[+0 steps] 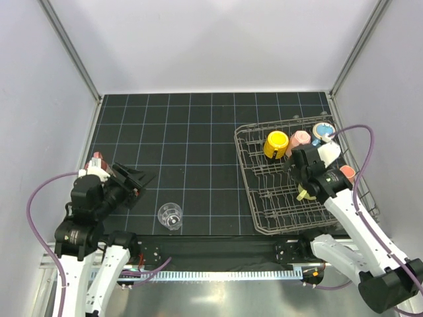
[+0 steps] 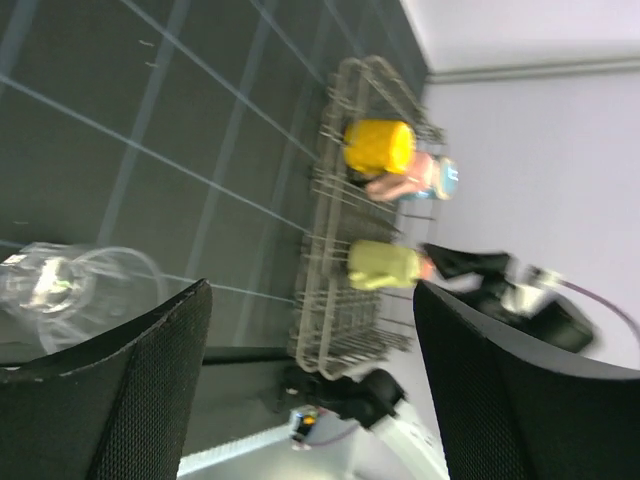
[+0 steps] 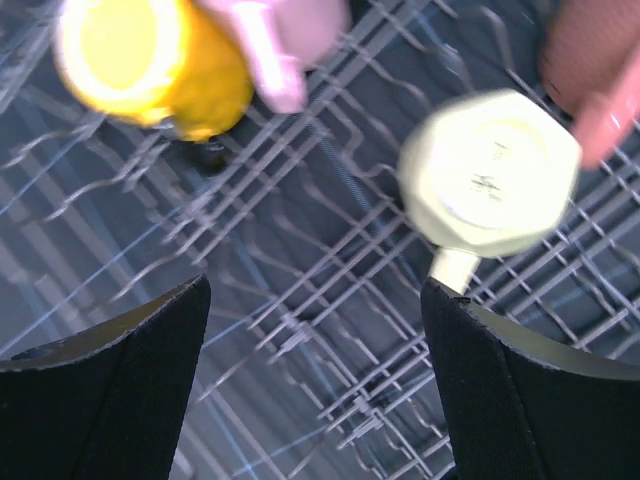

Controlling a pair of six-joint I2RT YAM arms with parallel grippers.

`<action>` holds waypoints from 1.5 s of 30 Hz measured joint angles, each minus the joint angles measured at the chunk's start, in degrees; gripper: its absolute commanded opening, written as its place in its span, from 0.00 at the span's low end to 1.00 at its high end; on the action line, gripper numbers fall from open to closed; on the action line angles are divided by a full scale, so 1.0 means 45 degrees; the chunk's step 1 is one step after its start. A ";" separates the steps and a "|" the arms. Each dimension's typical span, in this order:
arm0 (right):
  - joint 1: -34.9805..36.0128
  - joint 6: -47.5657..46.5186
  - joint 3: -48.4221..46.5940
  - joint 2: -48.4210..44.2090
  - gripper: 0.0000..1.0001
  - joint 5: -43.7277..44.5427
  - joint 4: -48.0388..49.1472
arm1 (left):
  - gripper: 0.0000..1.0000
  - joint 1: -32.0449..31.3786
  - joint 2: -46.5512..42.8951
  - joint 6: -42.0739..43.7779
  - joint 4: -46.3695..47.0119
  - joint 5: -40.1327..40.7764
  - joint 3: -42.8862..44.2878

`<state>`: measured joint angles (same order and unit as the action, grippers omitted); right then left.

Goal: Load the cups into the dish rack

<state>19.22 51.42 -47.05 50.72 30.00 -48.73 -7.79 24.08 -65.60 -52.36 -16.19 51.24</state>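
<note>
pale yellow mug (image 3: 490, 180) bottom-up in the dish rack (image 1: 277, 212), glass (image 1: 170, 216) out on the mat (image 1: 185, 132).
your right gripper (image 3: 312, 300) hangs above that mug with jaws wide and nothing between them; the orange-yellow mug (image 1: 275, 144) and pink mug (image 1: 301, 140) lie at the rack's far end. your left gripper (image 2: 312, 295) is also spread wide and empty, near the glass.

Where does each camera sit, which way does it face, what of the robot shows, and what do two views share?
Top: above and behind the arms, facing down on the table; left arm and right arm show.
Left wrist: on the left arm, facing across to the glass and rack; open left gripper shows.
Right wrist: over the rack, facing down; open right gripper shows.
Shared: both wrist views catch the pale mug and yellow mug.
</note>
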 measured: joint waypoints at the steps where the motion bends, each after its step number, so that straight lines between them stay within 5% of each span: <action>1: 0.0364 -0.0233 -0.0277 0.0005 0.86 0.0053 -0.0005 | 0.79 0.0000 0.0160 0.0199 -0.0272 0.0379 0.0087; 10: 0.1851 -0.3997 -0.1326 0.0719 0.88 -0.1826 0.0933 | 0.79 0.0000 0.1763 0.1972 -0.1122 0.3303 0.0248; 18: 0.1982 -0.6139 -0.1175 0.0801 0.90 -0.3852 0.1885 | 0.81 0.0000 0.2676 0.4673 0.0296 0.7461 0.0029; 24: 0.1987 -0.7091 -0.0267 -0.0204 0.90 -0.5523 0.2958 | 0.82 0.0262 0.5489 0.6970 0.1253 0.9894 0.0442; 32: 0.1991 -0.7368 0.0627 -0.2759 0.91 -0.7621 0.4405 | 0.75 0.1734 0.8442 0.7766 0.2166 0.9879 0.0738; 45: 0.1991 -0.7728 0.0889 -0.2744 0.91 -0.8218 0.4935 | 0.73 0.4269 1.0438 0.8704 0.3483 0.7859 0.1443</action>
<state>28.18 16.64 -43.05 38.37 -6.98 -26.52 11.42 71.05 -26.44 -36.69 19.18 57.74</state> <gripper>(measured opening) 0.912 0.744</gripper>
